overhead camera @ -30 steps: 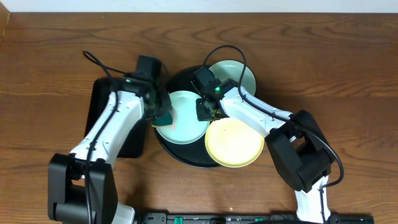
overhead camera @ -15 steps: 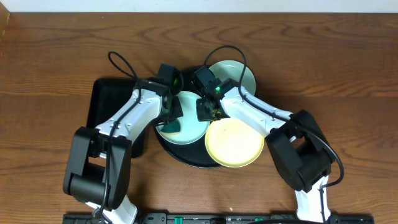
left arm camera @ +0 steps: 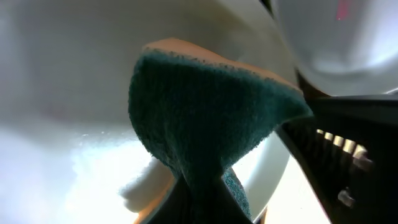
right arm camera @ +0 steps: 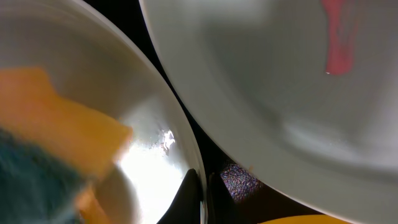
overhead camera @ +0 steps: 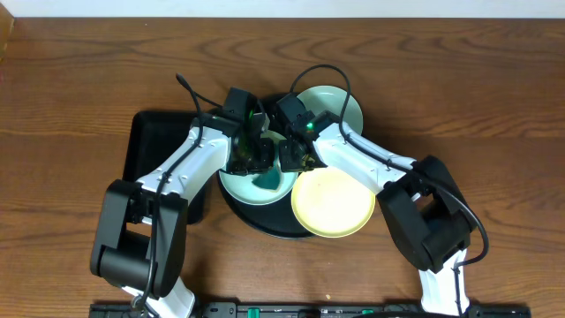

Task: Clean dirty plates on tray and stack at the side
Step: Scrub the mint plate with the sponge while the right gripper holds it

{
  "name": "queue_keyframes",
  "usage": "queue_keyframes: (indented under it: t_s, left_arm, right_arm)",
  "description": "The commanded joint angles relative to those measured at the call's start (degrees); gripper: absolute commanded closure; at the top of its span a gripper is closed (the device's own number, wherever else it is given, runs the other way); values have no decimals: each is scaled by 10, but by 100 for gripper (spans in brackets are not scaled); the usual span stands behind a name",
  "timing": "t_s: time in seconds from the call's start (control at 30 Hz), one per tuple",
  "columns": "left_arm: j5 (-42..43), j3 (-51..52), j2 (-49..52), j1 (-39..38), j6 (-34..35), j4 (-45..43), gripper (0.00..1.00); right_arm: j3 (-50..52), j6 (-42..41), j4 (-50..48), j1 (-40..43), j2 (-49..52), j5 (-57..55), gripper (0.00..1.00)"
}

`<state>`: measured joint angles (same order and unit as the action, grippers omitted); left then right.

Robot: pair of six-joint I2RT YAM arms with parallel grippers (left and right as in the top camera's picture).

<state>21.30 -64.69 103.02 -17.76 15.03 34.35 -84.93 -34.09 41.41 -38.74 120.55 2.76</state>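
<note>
On the round black tray (overhead camera: 265, 218) lie three plates. My left gripper (overhead camera: 260, 168) is shut on a teal and orange sponge (overhead camera: 267, 181) and presses it on the left mint plate (overhead camera: 237, 187). In the left wrist view the sponge (left arm camera: 205, 118) fills the middle, pinched at the bottom by the gripper (left arm camera: 208, 211). My right gripper (overhead camera: 291, 162) is shut on that plate's right rim; the right wrist view shows the rim (right arm camera: 198, 186) between its fingers. The second mint plate (overhead camera: 340, 104) bears a pink smear (right arm camera: 339, 37). The yellow plate (overhead camera: 333, 203) lies at the front right.
A smaller black rectangular tray (overhead camera: 146, 159) lies to the left of the round one, partly under my left arm. Cables loop above both wrists. Brown wooden table (overhead camera: 494, 106) surrounds everything.
My left gripper has carried the sponge rightward across the left mint plate, from its left edge to beside the right gripper. The right arm has not moved.
</note>
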Motion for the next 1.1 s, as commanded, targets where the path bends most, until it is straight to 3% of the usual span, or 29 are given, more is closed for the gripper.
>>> queue_keyframes:
  t_s: [0.0, 0.17, 0.37, 0.5, 0.67, 0.77, 0.97, 1.07]
  left_arm:
    - [-151, 2, 4, 0, 70, 12, 92]
    - [-313, 2, 4, 0, 160, 33, 92]
    - [-326, 2, 4, 0, 162, 42, 93]
    - [-273, 2, 4, 0, 136, 54, 93]
    - [-57, 2, 4, 0, -25, 51, 93]
    - [17, 2, 4, 0, -66, 48, 92]
    - [15, 2, 4, 2, -63, 2, 93]
    - [-68, 2, 4, 4, -9, -31, 93]
  right_arm:
    - [2, 5, 8, -2, 13, 14, 99]
    - [2, 5, 8, -2, 13, 13, 99]
    - [2, 5, 8, -2, 13, 11, 99]
    - [2, 5, 8, -2, 13, 11, 99]
    - [2, 5, 8, -2, 13, 11, 99]
    - [2, 5, 8, -2, 13, 11, 99]
    - [2, 5, 8, -2, 13, 11, 99]
    - [2, 5, 8, -2, 13, 11, 99]
